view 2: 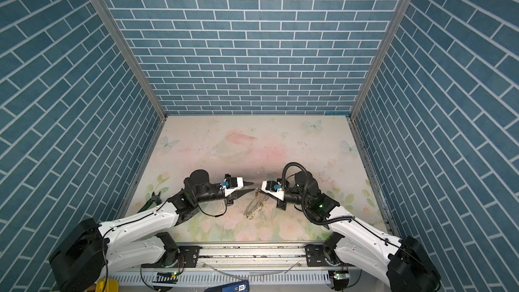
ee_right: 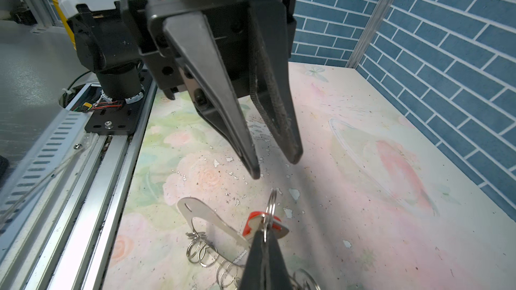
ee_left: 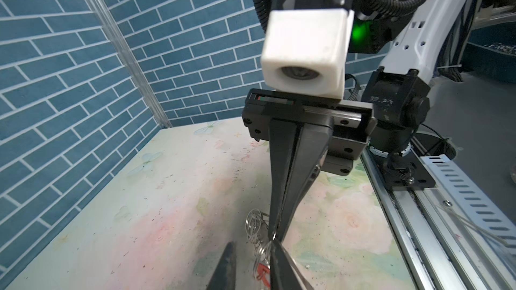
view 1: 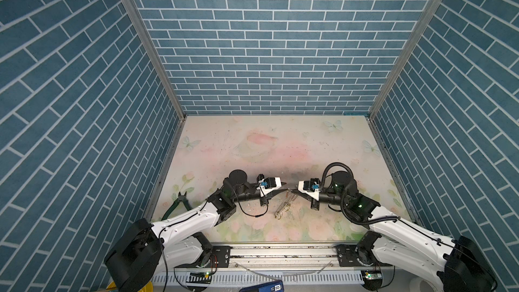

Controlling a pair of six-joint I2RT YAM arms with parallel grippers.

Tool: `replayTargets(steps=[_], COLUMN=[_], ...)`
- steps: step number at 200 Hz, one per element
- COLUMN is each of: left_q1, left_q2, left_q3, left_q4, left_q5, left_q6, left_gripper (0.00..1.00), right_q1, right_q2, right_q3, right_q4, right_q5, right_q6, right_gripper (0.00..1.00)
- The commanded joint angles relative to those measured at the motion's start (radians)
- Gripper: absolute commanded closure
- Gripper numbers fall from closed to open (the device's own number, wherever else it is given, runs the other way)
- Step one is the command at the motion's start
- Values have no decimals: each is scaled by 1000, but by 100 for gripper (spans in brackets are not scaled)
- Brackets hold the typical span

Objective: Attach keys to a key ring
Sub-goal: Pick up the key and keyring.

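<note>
Floral-print tabletop (view 1: 252, 141), centre front: black-fingered left gripper (view 1: 283, 187) and right gripper (view 1: 292, 190), tips facing each other, just apart.
- Small orange-red plastic key tag (ee_right: 252, 221): at the right gripper's tips.
- Large thin metal hoop key ring with small silver split rings (view 1: 283, 206): just in front of both tips, toward the aluminium front rail (view 1: 280, 251).
- Green-handled pliers (view 1: 179, 202): at the left edge, behind the white left arm (view 1: 191, 217).

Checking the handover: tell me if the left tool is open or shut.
Open: in the right wrist view the left tool has its fingers apart, with a clear gap between them and nothing held.
</note>
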Motion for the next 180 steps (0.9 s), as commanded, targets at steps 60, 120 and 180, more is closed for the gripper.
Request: replayTargets(steps=[60,120,180], left_q1=[15,15,15], left_q2=[42,55,53], left_q3=[47,55,43], left_q4=[-115,-139,-137], left_q5=[77,70,44], left_q6=[83,90,97], left_gripper=[69,87,100], right_q1=[-7,-8,-11], right_q2=[4,-12,-27], right_q3=[67,67,53], right_q4=[-25,-18,10], right_q5=[-49,-60,-37], right_q6=[-54,-47,-45], right_gripper=[100,100,100])
